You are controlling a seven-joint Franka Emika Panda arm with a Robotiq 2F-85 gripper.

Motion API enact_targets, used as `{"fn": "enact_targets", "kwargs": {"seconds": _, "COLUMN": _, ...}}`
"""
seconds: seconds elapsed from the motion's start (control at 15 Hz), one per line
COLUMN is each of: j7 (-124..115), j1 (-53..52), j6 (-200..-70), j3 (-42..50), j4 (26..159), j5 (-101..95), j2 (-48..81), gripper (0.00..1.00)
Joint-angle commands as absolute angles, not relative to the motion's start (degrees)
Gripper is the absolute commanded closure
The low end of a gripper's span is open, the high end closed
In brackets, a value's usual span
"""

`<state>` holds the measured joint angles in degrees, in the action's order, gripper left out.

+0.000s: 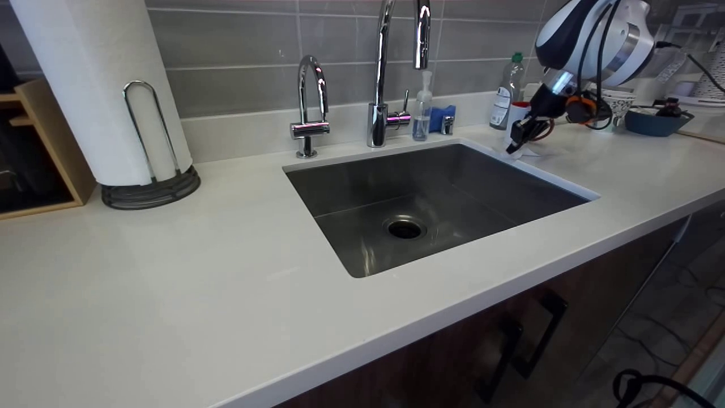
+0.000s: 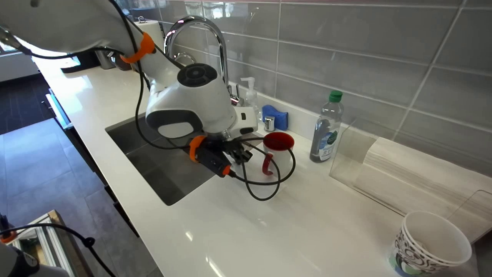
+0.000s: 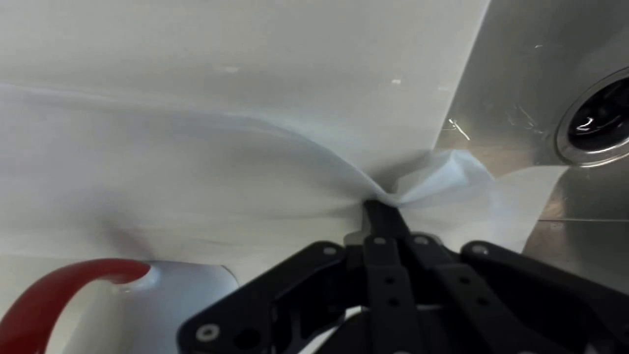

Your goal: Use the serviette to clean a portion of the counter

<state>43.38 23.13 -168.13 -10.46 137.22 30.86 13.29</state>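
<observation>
Where its jaws meet, the gripper (image 3: 382, 202) has a fold of the white serviette (image 3: 221, 182) pinched tight. Wrist view: serviette laid out over the counter (image 3: 295, 44) on one side of the grip, a long crease running up to the jaws; on the other side a crumpled end reaches out over the sink (image 3: 501, 98), near the drain (image 3: 599, 118) as seen from above. Mug (image 2: 285, 163) just beside the serviette, upright, white with red inside and handle. Robot's arm (image 1: 566, 31) slants down to the sink's edge in both exterior views. A little farther, towards the grey tiled wall (image 2: 338, 65): green-capped bottle (image 2: 324, 134), upright; blue sponge (image 2: 276, 117) and pump bottle (image 1: 421, 113) side by side behind the sink. Next, two chrome taps (image 1: 376, 127), one tall, one short. Farthest from the gripper, past the sink in an exterior view, a roll of paper towel (image 1: 90, 90) on a dark wire stand (image 1: 150, 191).
</observation>
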Motion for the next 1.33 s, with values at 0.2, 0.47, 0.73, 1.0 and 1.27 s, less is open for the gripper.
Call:
{"fn": "enact_targets", "kwargs": {"seconds": 0.2, "j7": 30.44, "j1": 17.61, "j6": -158.63, "j3": -1.28, "j4": 139.21, "j5": 16.57, "j2": 12.41, "gripper": 1.00}}
{"fn": "enact_targets", "kwargs": {"seconds": 0.47, "j7": 18.59, "j1": 14.53, "j6": -162.25, "j3": 4.04, "j4": 137.33, "j5": 9.36, "j2": 13.88, "gripper": 1.00}}
{"fn": "enact_targets", "kwargs": {"seconds": 0.73, "j7": 13.38, "j1": 13.72, "j6": -170.79, "j3": 4.91, "j4": 136.93, "j5": 10.27, "j2": 16.05, "gripper": 1.00}}
{"fn": "enact_targets", "kwargs": {"seconds": 1.0, "j7": 9.73, "j1": 13.52, "j6": -178.52, "j3": 3.53, "j4": 136.61, "j5": 13.34, "j2": 18.49, "gripper": 1.00}}
{"fn": "enact_targets", "kwargs": {"seconds": 1.27, "j7": 10.98, "j1": 16.14, "j6": -177.14, "j3": -2.66, "j4": 136.54, "j5": 17.43, "j2": 18.45, "gripper": 1.00}}
